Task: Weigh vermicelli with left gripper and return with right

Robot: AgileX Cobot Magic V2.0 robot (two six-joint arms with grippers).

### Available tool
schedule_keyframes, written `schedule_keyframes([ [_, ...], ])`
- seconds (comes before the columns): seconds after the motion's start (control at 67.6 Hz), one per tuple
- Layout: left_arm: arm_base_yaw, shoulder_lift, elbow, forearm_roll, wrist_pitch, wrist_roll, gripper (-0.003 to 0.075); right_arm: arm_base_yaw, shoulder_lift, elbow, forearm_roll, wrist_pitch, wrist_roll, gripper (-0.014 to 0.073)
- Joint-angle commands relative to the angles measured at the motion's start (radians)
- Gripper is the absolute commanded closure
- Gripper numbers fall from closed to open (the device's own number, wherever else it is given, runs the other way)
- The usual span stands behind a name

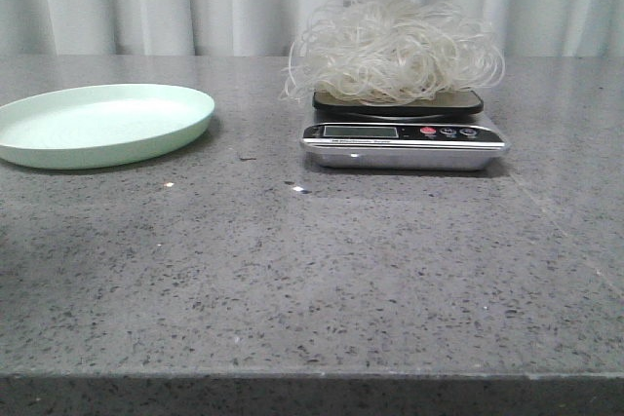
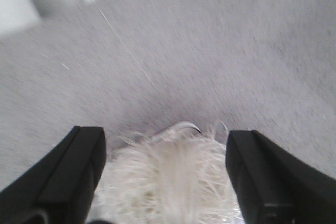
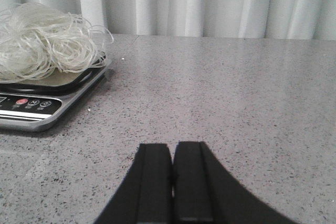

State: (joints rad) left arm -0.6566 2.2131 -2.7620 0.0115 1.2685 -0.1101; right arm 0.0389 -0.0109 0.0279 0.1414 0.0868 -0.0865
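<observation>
The vermicelli [image 1: 395, 51], a fluffy tangle of thin white strands, lies on the black platform of a silver kitchen scale [image 1: 405, 138] at the back centre-right of the table. Neither gripper shows in the front view. In the left wrist view my left gripper [image 2: 165, 148] is open, its black fingers [image 2: 84, 156] wide apart, with the blurred vermicelli [image 2: 168, 182] seen between and below them. I cannot tell whether they touch it. My right gripper [image 3: 172, 153] is shut and empty, low over the bare table to the right of the scale [image 3: 31, 108] and the vermicelli [image 3: 42, 40].
A pale green plate [image 1: 97, 124] stands empty at the back left of the grey speckled table. White curtains hang behind the table's far edge.
</observation>
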Motion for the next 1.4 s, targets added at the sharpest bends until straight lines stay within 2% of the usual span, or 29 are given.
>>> schedule_keyframes([
  [0.0, -0.005, -0.122, -0.035, 0.096, -0.006, 0.002, 0.0177, 0.0, -0.015, -0.008, -0.001, -0.087, -0.008, 0.0442],
  [0.192, -0.005, -0.225, -0.001, 0.175, -0.006, 0.036, 0.0177, 0.0, -0.015, -0.008, -0.001, -0.087, -0.008, 0.0442],
  [0.325, -0.005, -0.333, 0.119, 0.229, -0.006, 0.042, 0.0177, 0.0, -0.015, -0.008, -0.001, -0.087, -0.008, 0.0442],
  [0.547, -0.005, -0.605, 0.58, 0.394, -0.03, 0.041, 0.0183, 0.0, -0.015, -0.008, -0.001, -0.087, -0.008, 0.0442],
  [0.769, -0.005, -0.99, 1.152, 0.438, -0.297, -0.143, 0.0269, 0.0, -0.015, -0.008, -0.001, -0.087, -0.008, 0.0442],
  [0.931, -0.005, -1.273, 1.508, 0.438, -0.428, -0.259, 0.0308, 0.0, -0.015, -0.008, -0.001, -0.087, -0.008, 0.0442],
  [1.153, -0.005, -1.585, 1.821, 0.419, -0.544, -0.263, 0.0408, 0.0, -0.015, -0.008, -0.001, -0.087, -0.008, 0.0442],
  [1.316, -0.005, -1.766, 1.99, 0.397, -0.558, -0.263, 0.0594, 0.0, -0.015, -0.008, -0.001, -0.087, -0.008, 0.0442],
  [1.39, -0.005, -1.813, 2.031, 0.392, -0.561, -0.263, 0.058, 0.0, -0.015, -0.008, -0.001, -0.087, -0.008, 0.0442],
])
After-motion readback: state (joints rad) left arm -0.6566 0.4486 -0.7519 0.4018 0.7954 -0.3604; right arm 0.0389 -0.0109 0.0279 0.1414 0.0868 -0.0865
